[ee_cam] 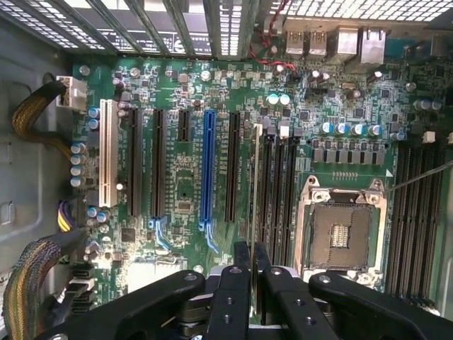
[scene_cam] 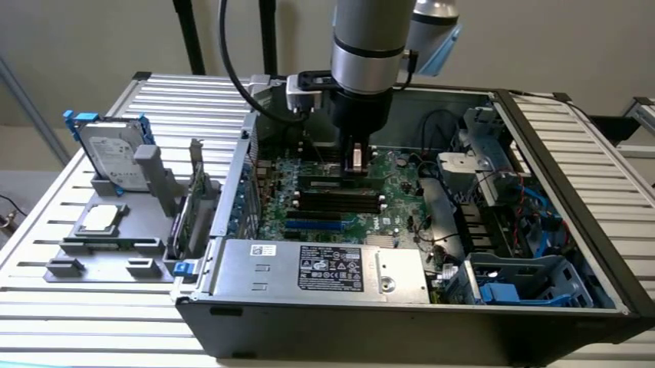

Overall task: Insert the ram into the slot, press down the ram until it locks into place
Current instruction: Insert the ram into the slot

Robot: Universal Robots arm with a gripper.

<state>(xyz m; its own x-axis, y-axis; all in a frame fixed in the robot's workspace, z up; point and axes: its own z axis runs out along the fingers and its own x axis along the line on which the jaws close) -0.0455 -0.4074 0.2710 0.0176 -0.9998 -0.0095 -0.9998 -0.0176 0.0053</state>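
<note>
In the wrist view the ram (ee_cam: 254,184) shows edge-on as a thin green strip running out from between my fingers. My gripper (ee_cam: 252,273) is shut on the ram, its black fingers (ee_cam: 241,263) pressed against both flat faces. The ram lines up lengthwise with the nearest of the parallel black memory slots (ee_cam: 267,198), beside the processor socket. Whether it touches the slot I cannot tell. In the exterior view my gripper (scene_cam: 354,170) reaches down into the open computer case, just above the black slots (scene_cam: 338,201) on the motherboard.
A blue slot (ee_cam: 209,170), a white slot (ee_cam: 108,163) and black card slots lie beside the ram. The processor socket (ee_cam: 341,237) and more memory slots (ee_cam: 414,212) lie beyond. The power supply (scene_cam: 317,268), a blue drive cage (scene_cam: 522,284) and cables (ee_cam: 28,283) crowd the case. A hard drive (scene_cam: 113,157) stands outside.
</note>
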